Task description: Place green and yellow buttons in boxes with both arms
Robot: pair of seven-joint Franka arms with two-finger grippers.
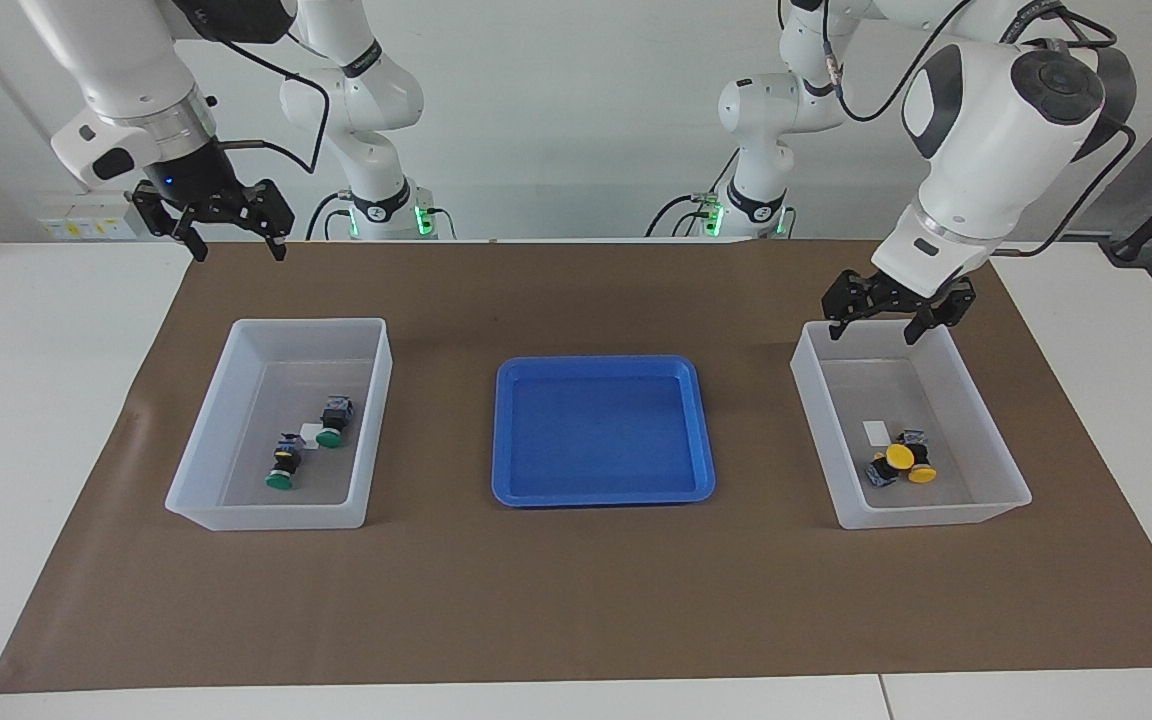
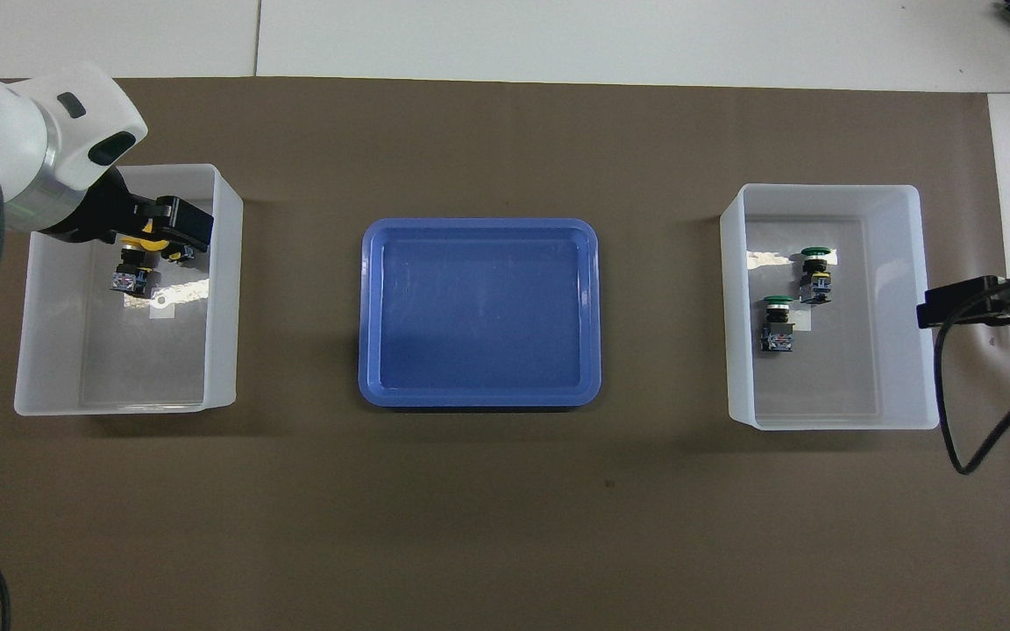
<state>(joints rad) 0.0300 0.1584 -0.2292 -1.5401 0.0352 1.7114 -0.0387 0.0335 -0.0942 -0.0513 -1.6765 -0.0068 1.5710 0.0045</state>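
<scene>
Two green buttons (image 1: 334, 420) (image 1: 283, 468) lie in the box (image 1: 311, 322) toward the right arm's end; they also show in the overhead view (image 2: 815, 276) (image 2: 777, 324). Two yellow buttons (image 1: 899, 458) (image 1: 921, 472) lie together in the other box (image 1: 936, 520), toward the left arm's end. My left gripper (image 1: 869, 330) is open and empty, raised over that box's end nearest the robots. In the overhead view the left gripper (image 2: 167, 232) partly covers the yellow buttons (image 2: 128, 273). My right gripper (image 1: 240, 250) is open and empty, held high over the mat's edge near the robots.
A shallow blue tray (image 1: 596, 362) stands between the two boxes, with nothing in it. A brown mat (image 1: 576, 600) covers the table. A small white label (image 1: 876, 432) lies in the box with the yellow buttons.
</scene>
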